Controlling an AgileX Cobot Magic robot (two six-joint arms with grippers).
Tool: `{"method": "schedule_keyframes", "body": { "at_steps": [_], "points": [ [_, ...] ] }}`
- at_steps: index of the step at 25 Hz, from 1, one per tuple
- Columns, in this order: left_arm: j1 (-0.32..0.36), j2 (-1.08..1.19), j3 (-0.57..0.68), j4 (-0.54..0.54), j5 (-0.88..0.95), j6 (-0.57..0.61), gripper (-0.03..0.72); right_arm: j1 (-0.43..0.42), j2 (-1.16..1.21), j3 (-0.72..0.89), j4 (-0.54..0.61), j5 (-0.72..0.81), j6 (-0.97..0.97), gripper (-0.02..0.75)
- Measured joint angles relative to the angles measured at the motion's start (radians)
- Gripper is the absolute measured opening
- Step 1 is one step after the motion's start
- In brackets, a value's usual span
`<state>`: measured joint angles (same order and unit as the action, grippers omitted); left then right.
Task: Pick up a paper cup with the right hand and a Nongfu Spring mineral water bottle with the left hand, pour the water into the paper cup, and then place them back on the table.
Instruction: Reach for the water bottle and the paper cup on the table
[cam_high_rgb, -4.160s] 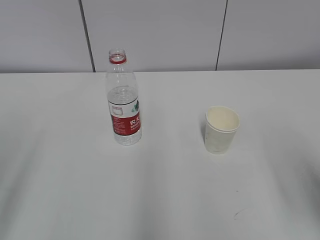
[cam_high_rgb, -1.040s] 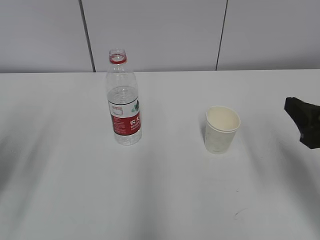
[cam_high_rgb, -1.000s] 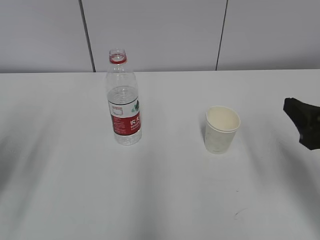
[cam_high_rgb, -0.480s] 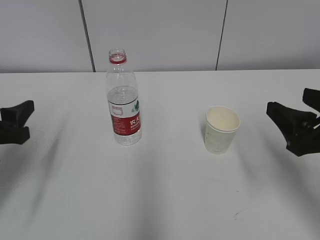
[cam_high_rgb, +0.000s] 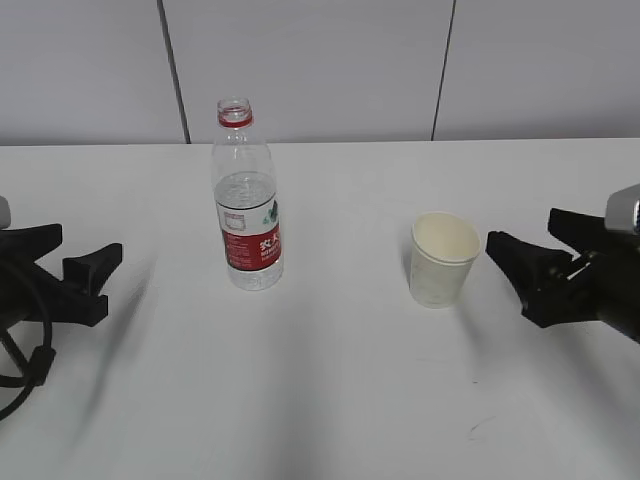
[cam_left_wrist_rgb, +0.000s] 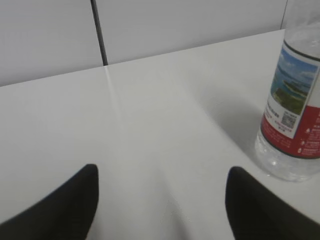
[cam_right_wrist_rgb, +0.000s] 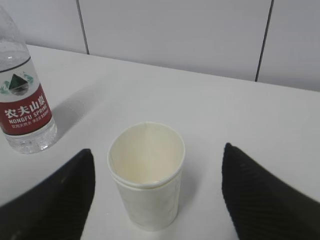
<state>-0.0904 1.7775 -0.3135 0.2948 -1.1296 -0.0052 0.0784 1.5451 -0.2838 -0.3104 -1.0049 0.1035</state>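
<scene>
The Nongfu Spring mineral water bottle (cam_high_rgb: 247, 215) stands upright and uncapped on the white table (cam_high_rgb: 320, 380), its red label (cam_right_wrist_rgb: 25, 115) facing the front. It holds clear water to a level above the label. The off-white paper cup (cam_high_rgb: 443, 260) stands upright and empty to its right. My left gripper (cam_high_rgb: 90, 245) is open at the left edge, well short of the bottle (cam_left_wrist_rgb: 295, 125), with nothing between its fingers (cam_left_wrist_rgb: 162, 170). My right gripper (cam_high_rgb: 520, 228) is open just right of the cup. In the right wrist view the cup (cam_right_wrist_rgb: 147, 200) sits centred between the spread fingers (cam_right_wrist_rgb: 157, 150), untouched.
A grey panelled wall (cam_high_rgb: 320, 70) runs along the table's far edge. A small dark scuff mark (cam_high_rgb: 478, 428) lies near the front right. A black cable (cam_high_rgb: 20, 370) loops under the left arm.
Both arms have come in from the sides: the left gripper moved right towards the bottle, the right gripper moved left up to the cup. Bottle and cup have not moved.
</scene>
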Motion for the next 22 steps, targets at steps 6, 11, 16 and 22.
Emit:
{"method": "schedule_keyframes", "body": {
  "at_steps": [6, 11, 16, 22],
  "points": [
    [0.000, 0.049, -0.074, 0.027, -0.006, 0.000, 0.489, 0.000, 0.145, -0.033, 0.011, -0.068, -0.018, 0.587],
    [0.000, 0.090, -0.148, 0.082, -0.007, -0.003, 0.489, 0.000, 0.231, -0.066, 0.016, -0.112, -0.035, 0.587],
    [0.000, 0.146, -0.184, 0.107, -0.008, -0.014, 0.482, 0.000, 0.242, -0.069, 0.018, -0.107, -0.055, 0.587],
    [0.000, 0.192, -0.261, 0.122, -0.007, -0.016, 0.482, 0.000, 0.268, -0.069, 0.017, -0.074, -0.080, 0.588]
  ]
}}
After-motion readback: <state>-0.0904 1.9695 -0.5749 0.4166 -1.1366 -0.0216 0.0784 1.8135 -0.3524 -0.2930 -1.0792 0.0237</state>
